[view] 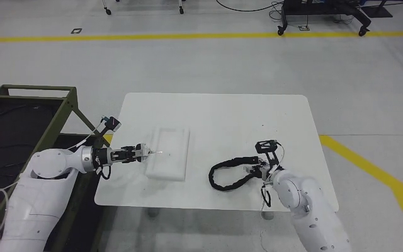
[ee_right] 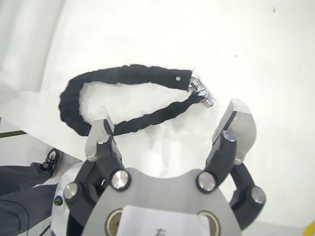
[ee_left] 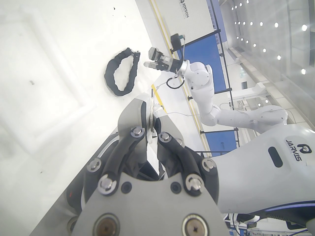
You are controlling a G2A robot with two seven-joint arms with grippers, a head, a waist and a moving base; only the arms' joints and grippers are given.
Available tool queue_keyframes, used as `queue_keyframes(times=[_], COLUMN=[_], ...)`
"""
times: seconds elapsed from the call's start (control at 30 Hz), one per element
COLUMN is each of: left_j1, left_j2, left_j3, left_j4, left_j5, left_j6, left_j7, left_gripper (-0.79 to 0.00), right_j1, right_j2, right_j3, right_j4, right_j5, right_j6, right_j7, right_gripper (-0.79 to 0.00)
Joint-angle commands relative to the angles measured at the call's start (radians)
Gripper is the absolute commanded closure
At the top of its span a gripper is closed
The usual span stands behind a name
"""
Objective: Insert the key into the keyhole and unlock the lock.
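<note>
The key (ee_left: 151,108), a thin metal blade, is pinched in the left pincer (view: 143,152), which is clamped tight on it and hangs at the left edge of a shallow white tray (view: 173,135) on the counter (view: 252,116). Well apart from it, toward the right of the counter, lies the lock (ee_right: 123,71). It is a chain in a black fabric sleeve, bent into a flat loop, its two ends meeting at a small chrome barrel (ee_right: 203,94). We cannot make out the keyhole itself. The right pincer (ee_right: 169,114) hovers just beside that barrel, spread wide with nothing in it. One finger is over the sleeved chain, clear of it and not touching. As we read it, the task is at an early stage: the key is in hand, but the lock is not yet gripped, the key is nowhere near the barrel, and the chain loop is closed. In our judgement most of the job is left: steadying the barrel with the free pincer, carrying the key across the counter, lining its blade up with the keyhole, pushing it in and turning it until the chain comes free.
</note>
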Motion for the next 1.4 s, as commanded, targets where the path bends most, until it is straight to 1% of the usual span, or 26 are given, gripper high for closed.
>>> queue_keyframes(times=[0.0,0.07,0.1,0.37,0.4,0.43,0.5,0.53,0.6,0.63,0.7,0.87,1.07,1.13,1.17,1.2,1.27,1.33,1.37], left_j1=[0.000,0.000,0.000,0.000,0.000,0.000,0.000,0.000,0.000,0.000,0.000,0.000,0.000,0.000,0.000,0.000,0.000,0.000,0.000], left_j2=[0.000,0.000,0.000,0.000,0.000,0.000,0.000,0.000,0.000,0.000,0.000,0.000,0.000,0.000,0.000,0.000,0.000,0.000,0.000], left_j3=[0.000,0.000,0.000,0.000,0.000,0.000,0.000,0.000,0.000,0.000,0.000,0.000,0.000,0.000,0.000,0.000,0.000,0.000,0.000], left_j4=[0.000,0.000,0.000,0.000,0.000,0.000,0.000,0.000,0.000,0.000,0.000,0.000,0.000,0.000,0.000,0.000,0.000,0.000,0.000], left_j5=[0.000,0.000,0.000,0.000,0.000,0.000,0.000,0.000,0.000,0.000,0.000,0.000,0.000,0.000,0.000,0.000,0.000,0.000,0.000], left_j6=[0.000,0.000,0.000,0.000,0.000,0.000,0.000,0.000,0.000,0.000,0.000,0.000,0.000,0.000,0.000,0.000,0.000,0.000,0.000], left_j7=[0.000,0.000,0.000,0.000,0.000,0.000,0.000,0.000,0.000,0.000,0.000,0.000,0.000,0.000,0.000,0.000,0.000,0.000,0.000], left_gripper=[0.000,0.000,0.000,0.000,0.000,0.000,0.000,0.000,0.000,0.000,0.000,0.000,0.000,0.000,0.000,0.000,0.000,0.000,0.000], right_j1=[0.070,0.108,0.125,0.125,0.124,0.121,0.147,0.164,0.191,0.211,0.249,0.359,0.459,0.487,0.500,0.515,0.538,0.552,0.557], right_j2=[-0.008,-0.018,-0.021,-0.021,-0.021,-0.023,-0.026,-0.026,-0.026,-0.027,-0.027,-0.039,-0.069,-0.077,-0.080,-0.083,-0.086,-0.088,-0.089], right_j3=[-0.041,-0.059,-0.070,-0.070,-0.068,-0.066,-0.063,-0.048,-0.037,-0.030,0.008,0.025,-0.048,-0.067,-0.074,-0.078,-0.081,-0.085,-0.085], right_j4=[0.061,0.110,0.111,0.111,0.113,0.121,0.121,0.127,0.138,0.149,0.219,0.413,0.614,0.670,0.701,0.729,0.766,0.786,0.794], right_j5=[-0.022,-0.011,-0.003,-0.003,-0.010,-0.025,0.032,0.048,0.022,0.040,0.119,0.175,0.230,0.235,0.240,0.243,0.249,0.258,0.268], right_j6=[0.073,0.155,0.156,0.156,0.163,0.202,0.204,0.229,0.303,0.337,0.296,0.279,0.274,0.287,0.290,0.295,0.312,0.309,0.305], right_j7=[0.064,0.091,0.101,0.101,0.091,0.079,0.166,0.203,0.271,0.332,0.374,0.391,0.396,0.383,0.380,0.375,0.358,0.361,0.365], right_gripper=[-0.785,-0.785,-0.785,-0.785,-0.785,-0.785,-0.785,-0.785,-0.785,-0.785,-0.785,-0.785,-0.785,-0.785,-0.745,-0.671,-0.677,-0.690,-0.683])
